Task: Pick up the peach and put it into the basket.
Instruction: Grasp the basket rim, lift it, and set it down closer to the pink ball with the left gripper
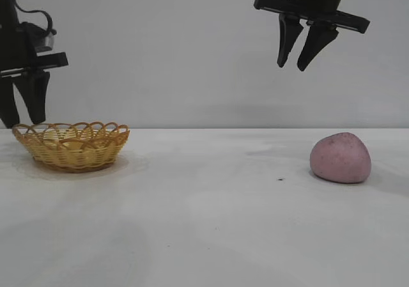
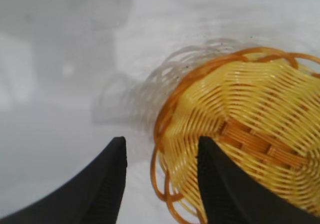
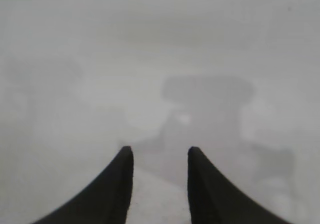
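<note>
**Peach on the worktop, right tool raised and holding nothing**

We see the white worktop [image 1: 204, 223] with much free surface between the two task things. The shallow oval wicker basket, yellow-tan with an orange-brown looped rim [image 1: 71, 145], stands at the left side of the exterior view. The rounded dusty pink-mauve peach with faint dark speckles [image 1: 340, 158] lies at the right side, well apart from the basket, and nothing stands between them.

The right tool [image 1: 305, 49] hangs high above the worktop, a little to the left of the peach in the exterior view and not touching it. Its two black fingers are spread with a gap between them, and they hold nothing. The left tool [image 1: 25, 105] is at the left edge of the view, down at the basket rim. Its fingers are closing on the rim.

The left wrist view shows the woven inside of the basket [image 2: 250, 134] close under the left tool [image 2: 162, 156], partly over the rim. The right wrist view shows only bare worktop and shadow beyond the right tool [image 3: 160, 156]; the peach does not appear there.
</note>
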`<state>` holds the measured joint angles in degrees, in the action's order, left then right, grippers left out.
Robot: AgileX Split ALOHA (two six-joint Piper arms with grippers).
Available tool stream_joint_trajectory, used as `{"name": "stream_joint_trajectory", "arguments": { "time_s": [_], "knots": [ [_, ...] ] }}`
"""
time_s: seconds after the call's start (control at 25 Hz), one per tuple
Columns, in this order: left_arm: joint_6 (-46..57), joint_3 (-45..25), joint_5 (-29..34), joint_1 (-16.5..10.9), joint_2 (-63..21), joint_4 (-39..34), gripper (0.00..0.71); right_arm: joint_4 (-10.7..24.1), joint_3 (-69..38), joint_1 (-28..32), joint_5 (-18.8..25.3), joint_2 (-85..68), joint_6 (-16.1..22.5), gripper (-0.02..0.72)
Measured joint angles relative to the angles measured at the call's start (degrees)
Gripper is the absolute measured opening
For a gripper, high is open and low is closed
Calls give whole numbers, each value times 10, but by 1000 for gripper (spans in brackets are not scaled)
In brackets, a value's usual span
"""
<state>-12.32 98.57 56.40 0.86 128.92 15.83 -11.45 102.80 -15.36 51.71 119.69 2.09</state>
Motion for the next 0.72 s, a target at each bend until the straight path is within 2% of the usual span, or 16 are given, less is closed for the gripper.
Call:
{"name": "stream_joint_trajectory", "arguments": {
  "time_s": [0.04,0.16,0.2,0.28,0.36,0.48,0.56,0.6,0.64,0.72],
  "knots": [
    [-4,0,0,0,0,13,62,1,0,0,0,0,0,211],
    [-12,-1,-4,0,-1,66,66,4,0,0,-3,0,0,211],
    [-13,-10,-16,0,-6,81,0,4,0,0,-3,0,0,211],
    [-13,-51,-67,0,-37,125,0,4,0,0,-2,2,0,211],
    [-15,-137,-137,0,-86,191,0,5,0,0,1,3,0,211],
    [-114,-299,-221,6,-169,410,0,8,0,0,3,3,0,211],
    [-228,-398,-266,32,-214,623,0,8,0,0,3,3,0,211],
    [-283,-440,-285,48,-229,703,0,8,0,0,2,3,0,211],
    [-310,-471,-310,68,-242,762,0,8,0,0,1,3,0,211],
    [-333,-506,-347,104,-253,815,0,8,0,0,1,3,0,211]
  ]
}}
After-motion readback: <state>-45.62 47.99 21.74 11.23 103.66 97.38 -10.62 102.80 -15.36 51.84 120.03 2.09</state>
